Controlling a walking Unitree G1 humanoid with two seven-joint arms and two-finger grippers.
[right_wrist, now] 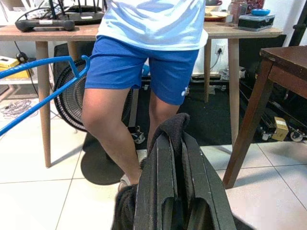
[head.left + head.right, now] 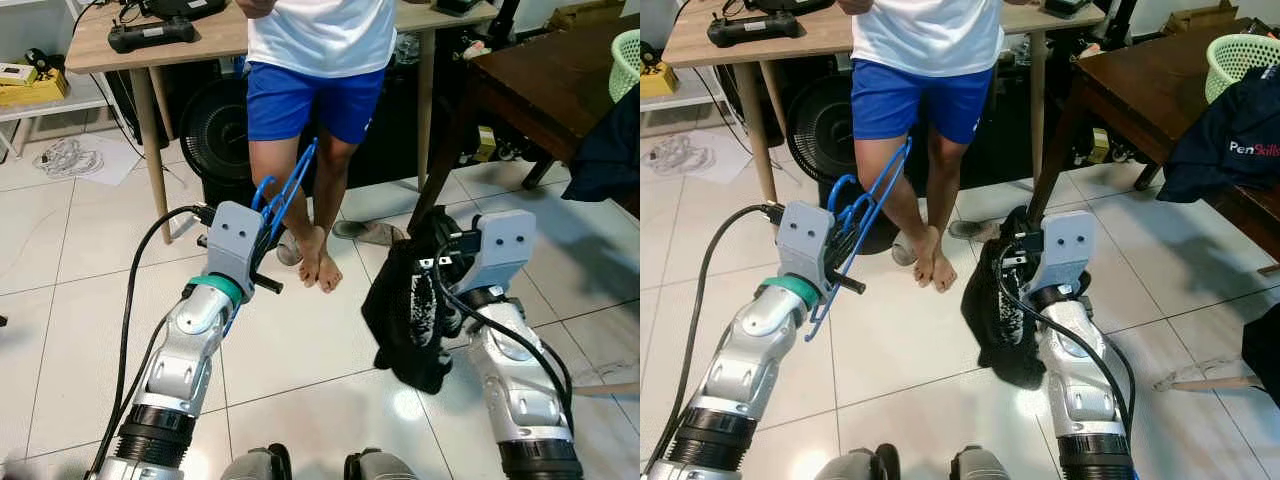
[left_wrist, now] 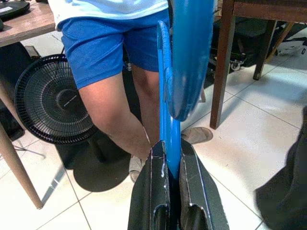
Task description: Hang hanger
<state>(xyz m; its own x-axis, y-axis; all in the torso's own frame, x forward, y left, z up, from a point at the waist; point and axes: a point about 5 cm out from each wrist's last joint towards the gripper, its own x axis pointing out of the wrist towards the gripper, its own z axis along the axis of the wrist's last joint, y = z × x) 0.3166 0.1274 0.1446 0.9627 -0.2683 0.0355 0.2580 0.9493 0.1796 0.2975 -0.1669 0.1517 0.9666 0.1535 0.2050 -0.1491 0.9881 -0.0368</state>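
My left gripper (image 2: 263,243) is raised in front of me and shut on a blue plastic hanger (image 2: 290,188). The hanger (image 3: 167,96) stands up from between the fingers, with one corner pointing at the person. My right gripper (image 2: 448,266) is held at about the same height and is shut on a black garment (image 2: 404,312). The cloth hangs down to just above the tiled floor, and a fold of the garment (image 1: 169,125) bulges over the fingertips. The hanger (image 1: 38,67) and the garment are apart, with a gap between my two arms.
A barefoot person (image 2: 312,90) in blue shorts and a white shirt stands close ahead. Behind them are a light wooden desk (image 2: 150,48) and a black fan (image 2: 215,125). At the right, a dark wooden table (image 2: 1140,75) carries a green basket (image 2: 1240,55) and a dark shirt (image 2: 1230,130).
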